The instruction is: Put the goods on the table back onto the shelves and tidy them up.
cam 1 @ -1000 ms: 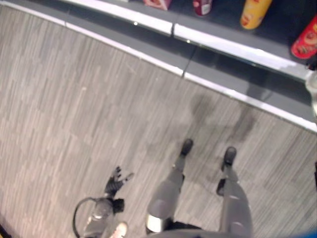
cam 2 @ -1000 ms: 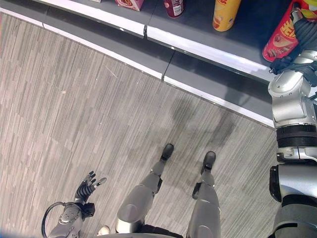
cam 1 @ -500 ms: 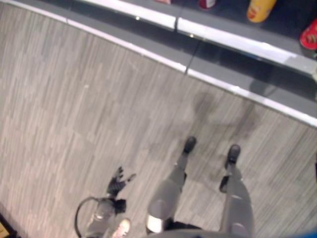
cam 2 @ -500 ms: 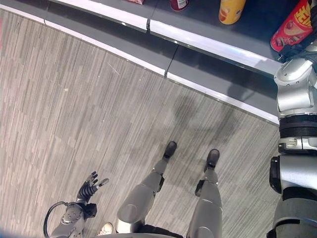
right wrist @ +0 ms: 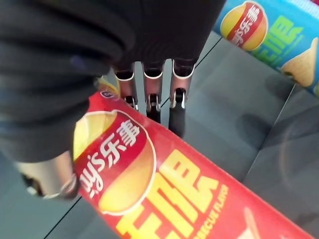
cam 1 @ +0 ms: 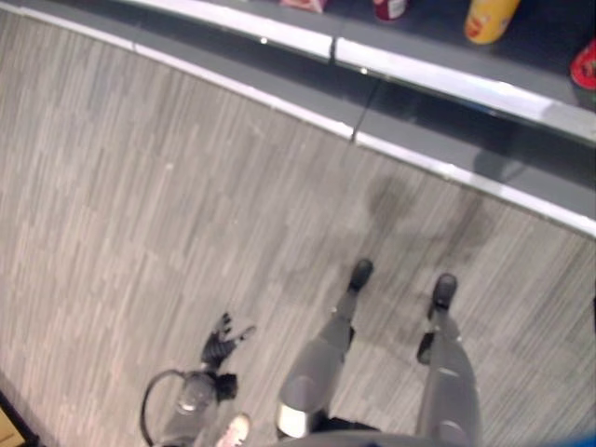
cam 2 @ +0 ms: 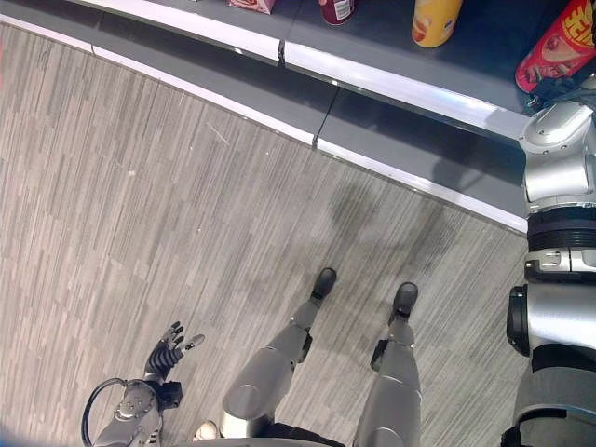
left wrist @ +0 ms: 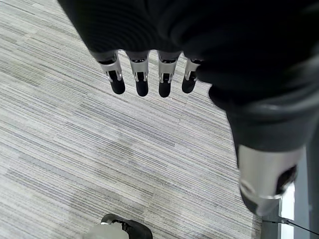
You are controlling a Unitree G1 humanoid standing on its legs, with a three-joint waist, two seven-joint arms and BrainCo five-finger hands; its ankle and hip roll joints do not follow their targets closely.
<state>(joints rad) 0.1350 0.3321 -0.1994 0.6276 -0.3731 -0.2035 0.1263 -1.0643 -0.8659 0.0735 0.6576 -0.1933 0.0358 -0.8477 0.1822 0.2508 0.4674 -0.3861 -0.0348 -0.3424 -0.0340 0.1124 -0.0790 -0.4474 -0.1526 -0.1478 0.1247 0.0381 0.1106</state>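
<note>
fingers (right wrist: 152,99) of the right hand (right wrist: 75,64) are curling round a red chip can (right wrist: 164,189), holding it over the grey shelf (right wrist: 234,114); its wrist view is also showing a blue can (right wrist: 271,37) standing further back. left hand (left wrist: 209,45) is hanging over the striped floor (cam 1: 140,186), fingers straight and holding nothing. head views are showing a yellow can (cam 2: 436,20) standing on the shelf.

chip tube (right wrist: 164,199) on shelf (cam 2: 391,88), seemingly in right hand (right wrist: 149,94)
</note>
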